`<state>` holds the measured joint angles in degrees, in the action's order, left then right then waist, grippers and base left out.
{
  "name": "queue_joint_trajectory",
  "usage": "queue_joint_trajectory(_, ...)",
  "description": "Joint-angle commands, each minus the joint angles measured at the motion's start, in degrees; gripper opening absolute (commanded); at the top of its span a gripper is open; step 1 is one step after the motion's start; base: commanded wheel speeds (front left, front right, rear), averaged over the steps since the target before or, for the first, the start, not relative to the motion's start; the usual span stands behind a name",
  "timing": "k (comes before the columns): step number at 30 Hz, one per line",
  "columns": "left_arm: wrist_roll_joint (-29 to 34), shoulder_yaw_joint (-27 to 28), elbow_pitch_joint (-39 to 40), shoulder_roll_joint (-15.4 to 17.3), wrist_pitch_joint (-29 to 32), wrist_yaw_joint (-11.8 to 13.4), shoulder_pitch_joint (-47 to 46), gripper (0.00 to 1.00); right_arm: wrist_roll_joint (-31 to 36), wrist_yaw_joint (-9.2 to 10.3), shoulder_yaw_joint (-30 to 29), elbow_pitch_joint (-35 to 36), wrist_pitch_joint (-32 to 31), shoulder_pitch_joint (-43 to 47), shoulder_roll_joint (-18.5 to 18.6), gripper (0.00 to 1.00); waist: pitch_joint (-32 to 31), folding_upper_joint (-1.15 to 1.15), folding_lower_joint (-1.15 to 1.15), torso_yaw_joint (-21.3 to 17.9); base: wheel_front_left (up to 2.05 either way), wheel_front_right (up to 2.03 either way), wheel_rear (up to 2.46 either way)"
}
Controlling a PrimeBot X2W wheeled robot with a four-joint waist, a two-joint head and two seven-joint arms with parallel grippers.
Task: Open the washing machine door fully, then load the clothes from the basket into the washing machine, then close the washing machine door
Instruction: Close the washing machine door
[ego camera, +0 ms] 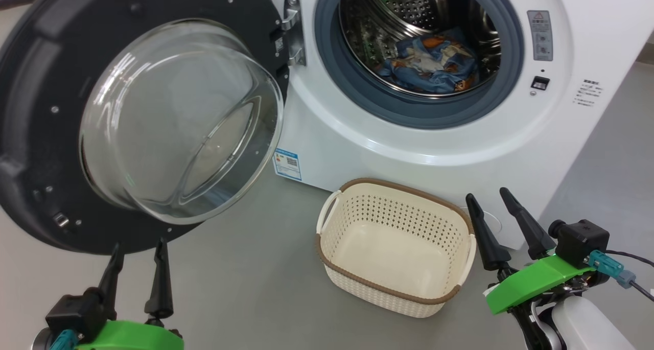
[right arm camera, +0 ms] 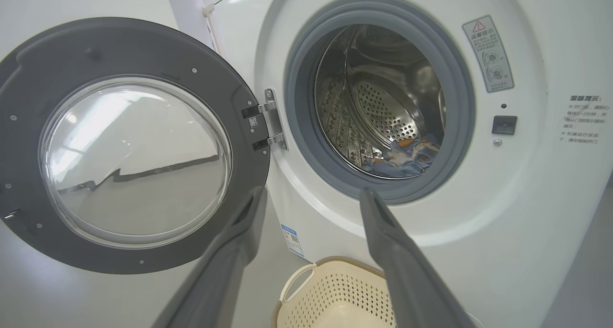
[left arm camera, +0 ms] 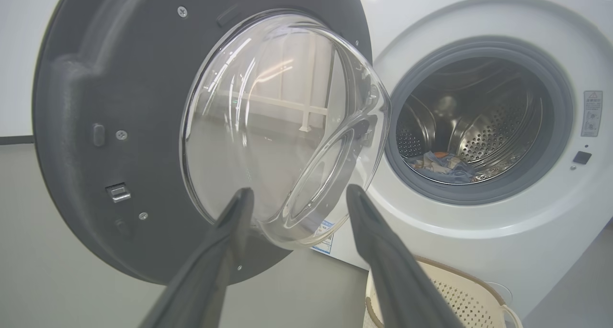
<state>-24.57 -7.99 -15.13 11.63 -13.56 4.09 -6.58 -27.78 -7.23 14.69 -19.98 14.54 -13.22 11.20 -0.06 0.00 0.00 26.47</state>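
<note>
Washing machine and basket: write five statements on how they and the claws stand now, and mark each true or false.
1. The washing machine door stands swung open. True.
2. The basket stands on the floor in front of the washing machine. True.
3. The clothes lie in the basket. False: the basket is empty and the clothes lie in the drum.
4. The left claw is shut on the door's rim. False: its jaws stand open and grip nothing.
5. The right claw is open and holds nothing. True.
</note>
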Motion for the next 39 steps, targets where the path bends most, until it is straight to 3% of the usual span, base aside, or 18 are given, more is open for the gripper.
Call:
queue_joint_trajectory(1,-0.1,2.1,1.0,1.6,-0.3,0.2,-0.7,1.00,-0.2,-0.25,1.3,1.1,0.5,-0.3,0.3,1.00,-0.1,0.00,0.00,1.0,0.00,0.00,0.00)
queue_joint_trajectory(10,-0.1,1.8,1.9,1.5,-0.2,1.1,-0.1,1.00,-0.5,-0.25,2.1,0.8,0.5,-0.6,0.2,1.00,0.0,0.00,0.00,2.2,0.00,0.00,0.00)
queue_joint_trajectory(24,-1.1,2.3,2.8,2.4,-0.3,1.2,-0.7,1.00,-0.7,-0.25,2.5,1.0,0.5,-1.0,0.7,1.00,1.4,0.00,0.00,0.9,0.00,0.00,0.00)
queue_joint_trajectory(25,-1.1,2.4,2.9,2.5,-0.4,1.1,-0.9,0.83,-0.7,-0.25,2.5,1.0,0.5,-1.0,0.7,1.00,1.5,0.00,0.00,0.8,0.00,0.00,0.00)
queue_joint_trajectory(27,-1.2,2.5,3.0,2.8,-0.4,1.1,-1.2,0.14,-0.7,-0.25,2.5,1.0,0.5,-1.0,0.8,1.00,1.8,0.00,0.00,0.8,0.00,0.00,0.00)
queue_joint_trajectory(28,-1.2,2.6,3.1,3.0,-0.4,1.0,-1.4,0.00,-0.7,-0.25,2.5,1.0,0.5,-1.0,0.8,1.00,1.8,0.00,0.00,0.7,0.00,0.00,0.00)
queue_joint_trajectory(39,-1.4,4.7,9.1,6.3,-0.8,-0.3,-5.4,0.00,-0.8,-0.25,2.3,1.0,0.5,-0.9,1.3,1.00,2.2,0.00,0.00,0.9,0.00,0.00,0.00)
